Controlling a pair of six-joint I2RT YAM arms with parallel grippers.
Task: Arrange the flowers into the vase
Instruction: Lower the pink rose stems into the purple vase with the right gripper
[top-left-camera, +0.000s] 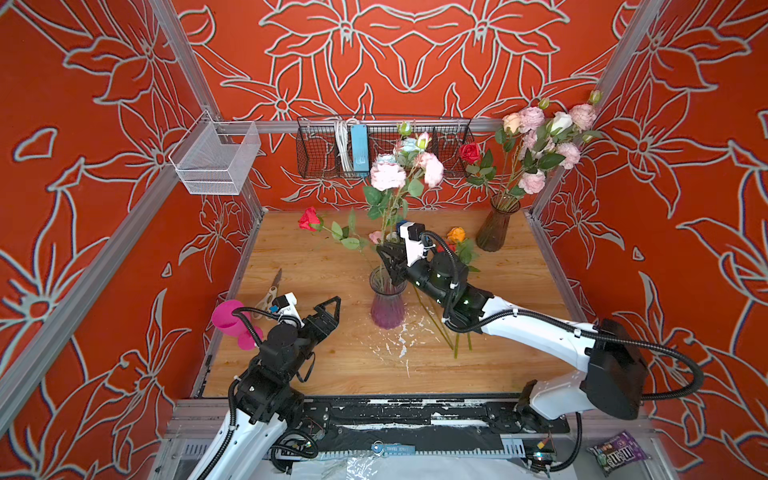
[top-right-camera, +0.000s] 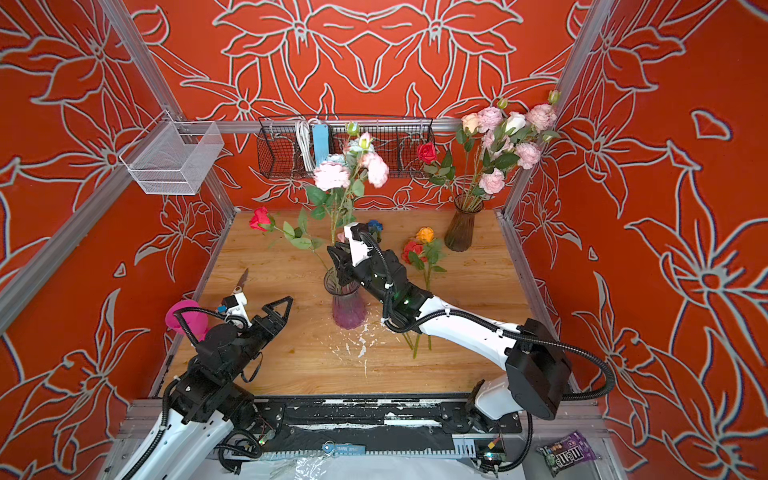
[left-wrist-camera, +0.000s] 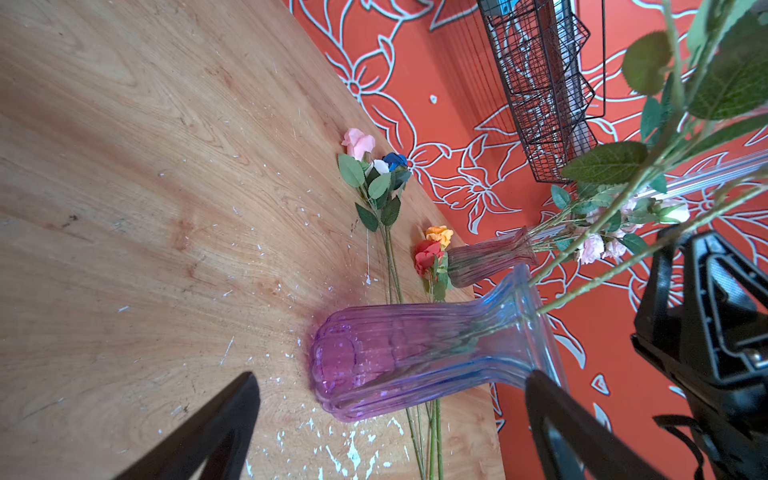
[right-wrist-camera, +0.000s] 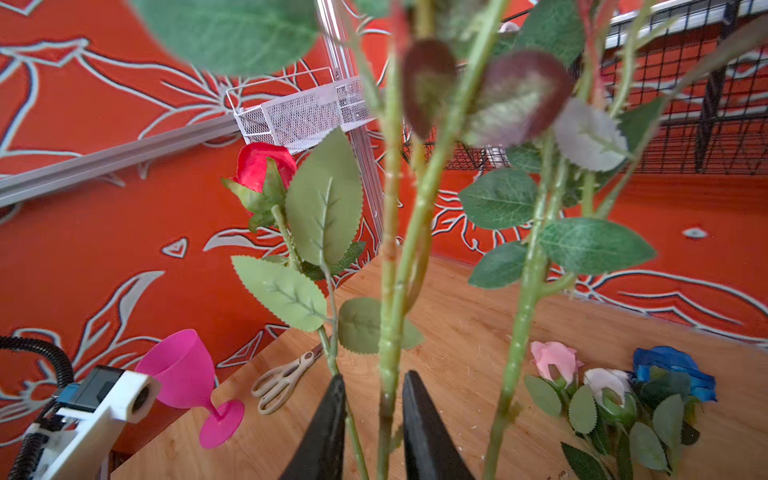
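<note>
The purple glass vase (top-left-camera: 387, 309) (top-right-camera: 348, 309) (left-wrist-camera: 395, 357) stands mid-table. It holds pink peonies (top-left-camera: 387, 176) (top-right-camera: 331, 175) and a red rose (top-left-camera: 308, 219) (right-wrist-camera: 264, 164) that leans left. My right gripper (top-left-camera: 386, 259) (top-right-camera: 338, 259) (right-wrist-camera: 374, 376) hovers just above the vase mouth, open. A green stem (right-wrist-camera: 388, 291) stands between its fingers with a gap on each side. Left of the vase my left gripper (top-left-camera: 328, 309) (left-wrist-camera: 390, 374) is wide open and holds nothing. Loose flowers lie on the table behind and to the right: orange (top-left-camera: 456, 235), red (top-right-camera: 411, 250), blue (right-wrist-camera: 673, 370), white (right-wrist-camera: 606, 382), pink (right-wrist-camera: 555, 359).
A brown vase (top-left-camera: 496, 226) full of pink flowers stands at the back right corner. Scissors (top-left-camera: 270, 293) and a pink goblet (top-left-camera: 230, 320) lie at the table's left edge. A white mesh basket (top-left-camera: 216, 160) and a black wire basket (top-left-camera: 386, 145) hang on the walls.
</note>
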